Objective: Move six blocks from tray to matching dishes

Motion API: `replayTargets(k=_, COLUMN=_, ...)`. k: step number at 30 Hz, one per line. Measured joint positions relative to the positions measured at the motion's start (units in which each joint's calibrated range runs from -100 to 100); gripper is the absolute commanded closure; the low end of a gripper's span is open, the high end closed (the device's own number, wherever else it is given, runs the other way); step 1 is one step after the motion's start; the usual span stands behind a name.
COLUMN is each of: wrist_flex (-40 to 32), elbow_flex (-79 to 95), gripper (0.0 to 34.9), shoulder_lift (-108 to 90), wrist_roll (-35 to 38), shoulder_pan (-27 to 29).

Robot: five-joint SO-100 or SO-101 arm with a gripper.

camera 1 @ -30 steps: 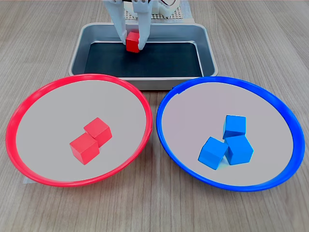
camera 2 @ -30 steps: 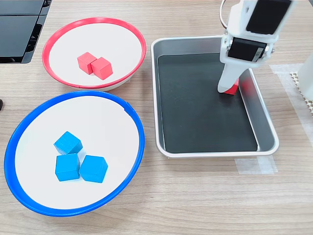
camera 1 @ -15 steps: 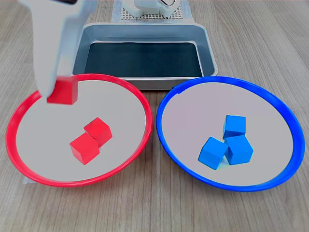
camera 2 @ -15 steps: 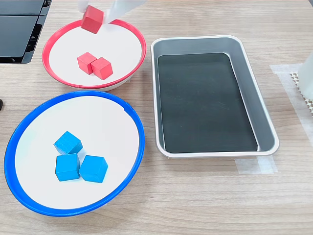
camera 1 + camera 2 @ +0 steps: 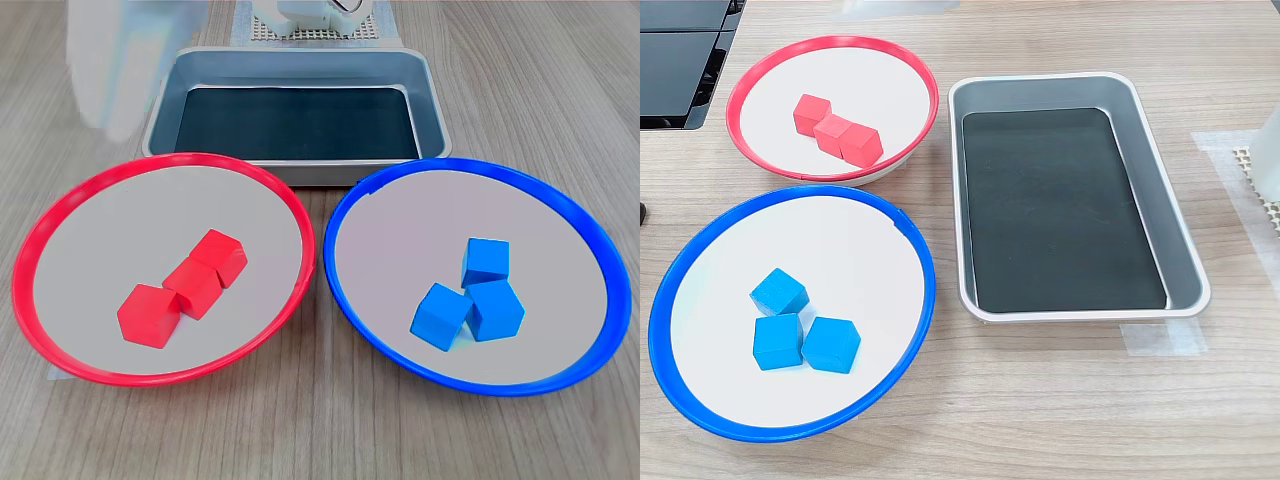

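Observation:
Three red blocks (image 5: 195, 288) (image 5: 832, 133) lie in a touching row in the red-rimmed dish (image 5: 170, 159) (image 5: 830, 41). In the blue-rimmed dish (image 5: 470, 163) (image 5: 800, 193), three blue blocks (image 5: 486, 262) (image 5: 779, 293) sit clustered together. The metal tray (image 5: 430, 100) (image 5: 1180, 240) shows only its bare black floor. My gripper (image 5: 115, 70) is a pale motion blur above the first exterior view's upper left, beside the tray and apart from every block. In the second exterior view it is a faint smear at the top edge. Its jaws cannot be made out.
The arm's white base (image 5: 310, 15) stands behind the tray on a perforated mat. Black flat objects (image 5: 680, 60) lie at the second exterior view's top left. Clear tape (image 5: 1160, 340) marks the wooden table by the tray.
The red block the gripper carried over the red dish now lies in it, and the other two red blocks have shifted into a row. The gripper has lifted away, blurred.

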Motion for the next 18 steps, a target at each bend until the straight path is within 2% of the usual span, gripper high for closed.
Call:
replayTargets(k=2, wrist_flex=-0.82, elbow_flex=13.61, gripper=34.8, shoulder_lift=-13.21, wrist_roll=-1.95, shoulder_pan=-1.86)
replayTargets(k=4, wrist_flex=-0.90, elbow_flex=19.33, gripper=34.8, shoulder_lift=-19.10, wrist_roll=-2.20, shoulder_pan=-2.48)
replayTargets(k=8, wrist_flex=1.06, elbow_flex=40.20, gripper=34.8, shoulder_lift=-41.69, wrist_roll=0.05, shoulder_pan=-7.43)
replayTargets(k=11, wrist_flex=3.34, elbow_flex=49.46, gripper=34.8, shoulder_lift=-52.94, wrist_roll=0.93, shoulder_pan=-8.76)
replayTargets(k=14, wrist_flex=7.34, elbow_flex=56.62, gripper=34.8, shoulder_lift=-63.26, wrist_roll=1.61, shoulder_pan=-9.03)
replayTargets(k=18, wrist_flex=21.04, elbow_flex=57.53, gripper=34.8, shoulder_lift=-76.47, wrist_roll=1.71, shoulder_pan=-11.68)
